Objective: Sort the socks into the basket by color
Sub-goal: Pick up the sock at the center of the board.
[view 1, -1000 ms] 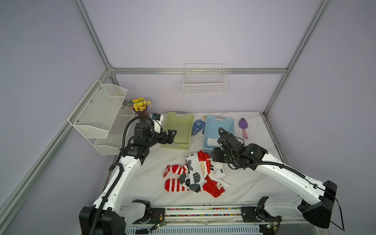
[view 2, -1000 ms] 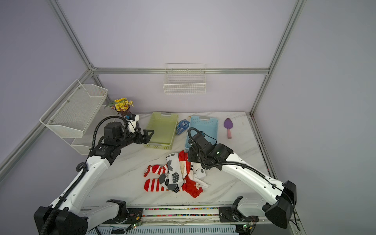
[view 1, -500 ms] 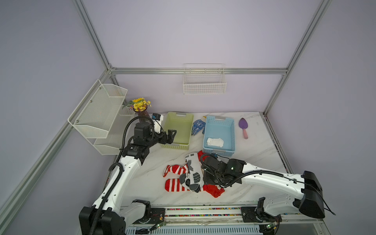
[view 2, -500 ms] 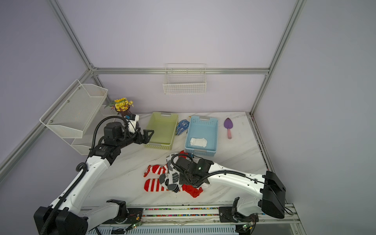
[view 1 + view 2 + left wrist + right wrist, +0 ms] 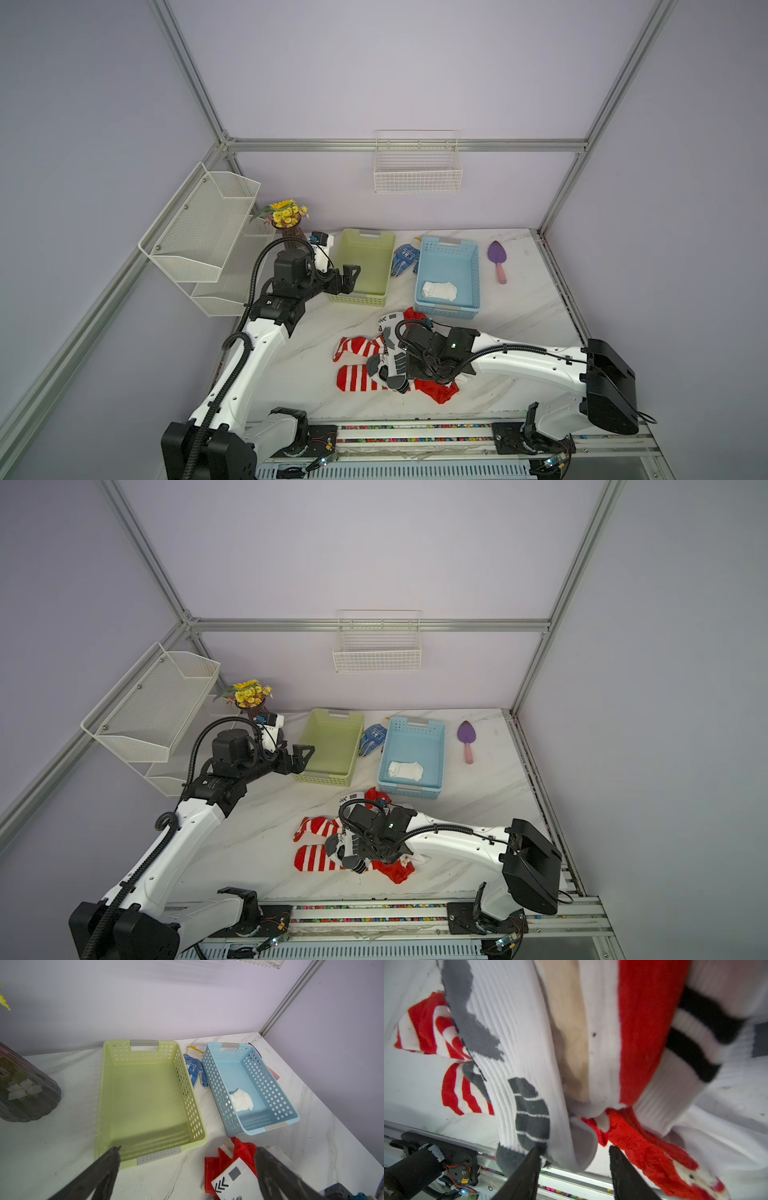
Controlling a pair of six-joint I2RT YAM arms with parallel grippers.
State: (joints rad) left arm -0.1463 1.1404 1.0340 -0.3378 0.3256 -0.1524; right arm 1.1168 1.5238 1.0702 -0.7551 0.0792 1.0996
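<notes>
White sock point(image 5: 583, 1142) toe between parted right gripper point(image 5: 573, 1152) jaws, wrist view only | left gripper point(image 5: 189, 1150) wide open

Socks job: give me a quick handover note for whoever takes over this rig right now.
Left gripper: open, empty, hovering by the green basket.
Right gripper: open, low over the sock pile, nothing clamped yet.
Done: one white sock lies in the blue basket; the green basket is empty.
Left: the whole pile, red striped socks tangled with a white grey-marked sock. Whites likely go blue, reds green.
</notes>
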